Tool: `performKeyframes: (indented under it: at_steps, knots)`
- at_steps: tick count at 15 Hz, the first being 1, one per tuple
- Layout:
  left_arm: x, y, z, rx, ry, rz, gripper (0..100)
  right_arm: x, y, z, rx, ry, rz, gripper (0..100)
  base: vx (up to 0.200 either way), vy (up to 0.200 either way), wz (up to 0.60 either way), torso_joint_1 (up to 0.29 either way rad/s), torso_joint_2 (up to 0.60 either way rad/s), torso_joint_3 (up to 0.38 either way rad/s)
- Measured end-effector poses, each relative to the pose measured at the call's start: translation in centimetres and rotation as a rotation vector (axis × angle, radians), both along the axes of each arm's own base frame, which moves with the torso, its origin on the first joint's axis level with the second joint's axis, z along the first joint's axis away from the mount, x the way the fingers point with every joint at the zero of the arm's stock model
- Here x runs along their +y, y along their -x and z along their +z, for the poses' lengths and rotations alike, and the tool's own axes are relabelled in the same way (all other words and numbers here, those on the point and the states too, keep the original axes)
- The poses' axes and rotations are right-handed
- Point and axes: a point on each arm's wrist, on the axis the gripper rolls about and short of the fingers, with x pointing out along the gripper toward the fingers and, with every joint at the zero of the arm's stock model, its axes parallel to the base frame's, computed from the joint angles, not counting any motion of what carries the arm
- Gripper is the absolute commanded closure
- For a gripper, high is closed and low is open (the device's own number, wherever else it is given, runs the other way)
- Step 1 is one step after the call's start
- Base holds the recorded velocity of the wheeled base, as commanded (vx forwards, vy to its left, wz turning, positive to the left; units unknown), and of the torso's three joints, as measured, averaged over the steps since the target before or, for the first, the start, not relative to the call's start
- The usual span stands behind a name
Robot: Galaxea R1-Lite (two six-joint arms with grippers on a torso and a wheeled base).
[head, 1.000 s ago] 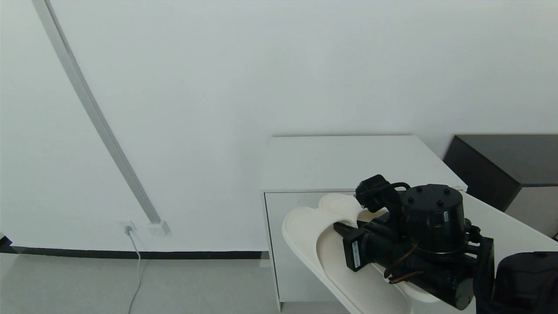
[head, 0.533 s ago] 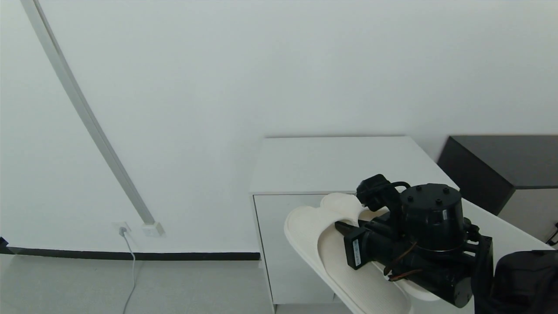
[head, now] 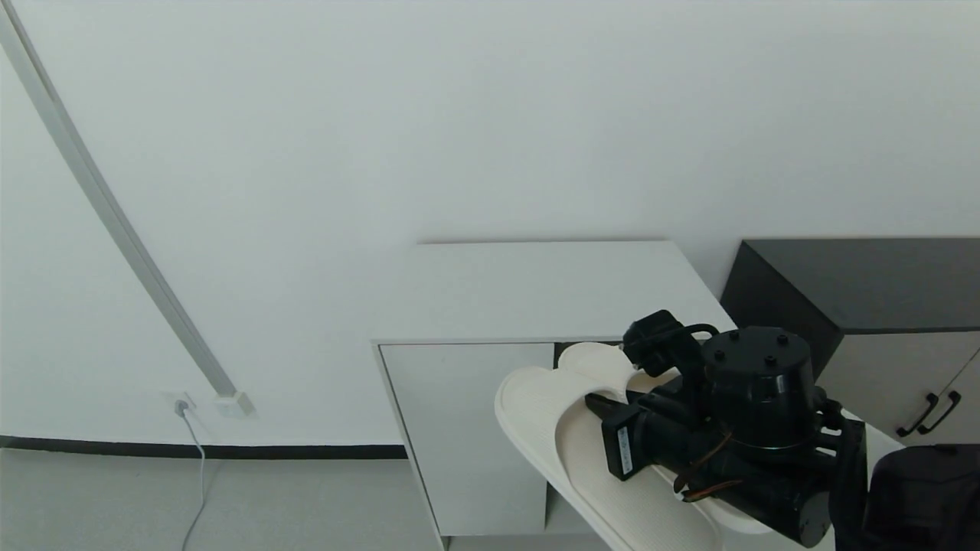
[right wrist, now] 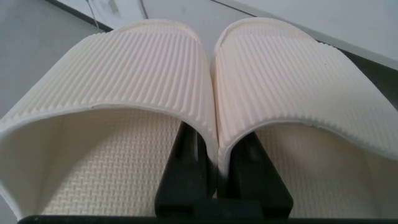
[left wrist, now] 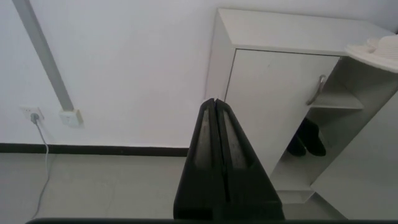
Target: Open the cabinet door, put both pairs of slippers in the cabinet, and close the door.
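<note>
1. The right hand point(head: 601, 402) grips a pair of cream ribbed closed-toe slippers point(head: 536, 405). One of its black fingers point(right wrist: 186, 163) is pushed inside each slipper, and they pinch the two inner walls together between them.
2. The right wrist view gives this grip up close: the slippers point(right wrist: 143, 68) lie side by side and touching, toes pointing away from the hand point(right wrist: 216, 167).
3. The head view shows instead where they hang, held in the air just in front of a white box-shaped cabinet point(head: 536, 291).
4. The left wrist view shows the left hand point(left wrist: 215, 143), its fingers pressed flat together with nothing between them.
5. Ahead of the left hand, that view looks into the cabinet point(left wrist: 286, 28). One door leaf point(left wrist: 273, 106) is shut and carries a metal handle point(left wrist: 317, 90), while the other leaf point(left wrist: 367, 168) is swung out.
6. Inside, a pair of dark shoes point(left wrist: 308, 140) stands beneath a shelf.
7. In the head view the same opening is a narrow dark gap point(head: 568, 350) just beyond the slippers' toes.
8. The slippers' tips point(left wrist: 379, 48) appear in the left wrist view too, above the open compartment and well ahead of the left hand.
9. The head view adds a dark grey cabinet point(head: 857, 283) beyond the right hand, beside the white one.
10. A wall socket with a grey cable point(head: 181, 405) sits far from both hands; the left wrist view also catches it point(left wrist: 31, 113).
</note>
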Motion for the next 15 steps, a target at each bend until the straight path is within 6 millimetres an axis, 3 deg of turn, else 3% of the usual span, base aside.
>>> performKeyframes:
  at_steps: [4,11,15]
  knots:
    - [0.0,0.0,0.0,0.0,0.0,0.0,100,0.0,0.0,0.0,0.0,0.001,-0.002,100,0.0,-0.2,0.0,0.004,0.0,0.004]
    - [0.0,0.0,0.0,0.0,0.003,0.003,100,0.0,0.0,-0.1,-0.058,-0.049,0.004,100,0.0,0.0,0.0,0.0,0.0,0.0]
    - [0.0,0.0,0.0,0.001,0.004,0.001,100,0.1,0.0,-1.1,-0.06,-0.019,0.012,100,0.0,0.0,0.0,0.0,0.0,0.0]
